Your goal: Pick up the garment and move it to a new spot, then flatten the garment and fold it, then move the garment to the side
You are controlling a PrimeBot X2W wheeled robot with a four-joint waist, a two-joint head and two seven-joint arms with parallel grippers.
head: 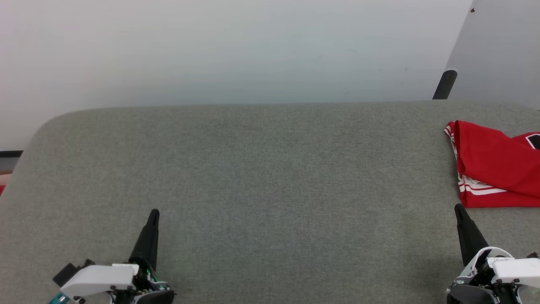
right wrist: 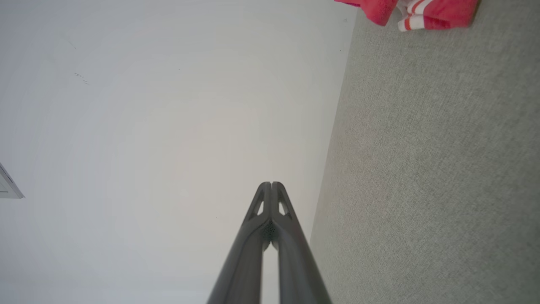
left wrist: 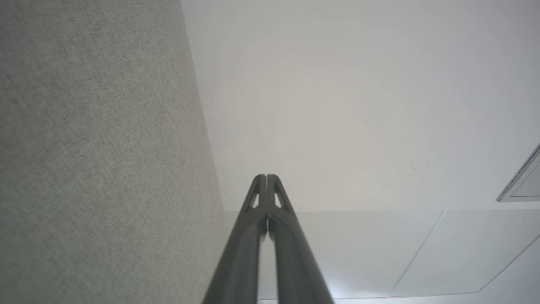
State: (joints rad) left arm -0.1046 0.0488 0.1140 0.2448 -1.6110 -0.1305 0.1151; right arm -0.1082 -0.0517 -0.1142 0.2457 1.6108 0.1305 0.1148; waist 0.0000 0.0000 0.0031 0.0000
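Grey worktop (head: 270, 177) spreads wide, the garment (head: 493, 169) folded at its right side. Right end effector (head: 457, 207), pinched closed and empty, hovers just beside the garment's near edge; left end effector (head: 154, 213), likewise closed and empty, well apart.

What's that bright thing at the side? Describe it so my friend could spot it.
Start with the wide grey fabric-covered table. Follow it to the right side, just past the tip of the robot's right fingers. There lies the garment, folded: bright red with white-and-red striped trim, unlike the plain grey surface and dark fingers.
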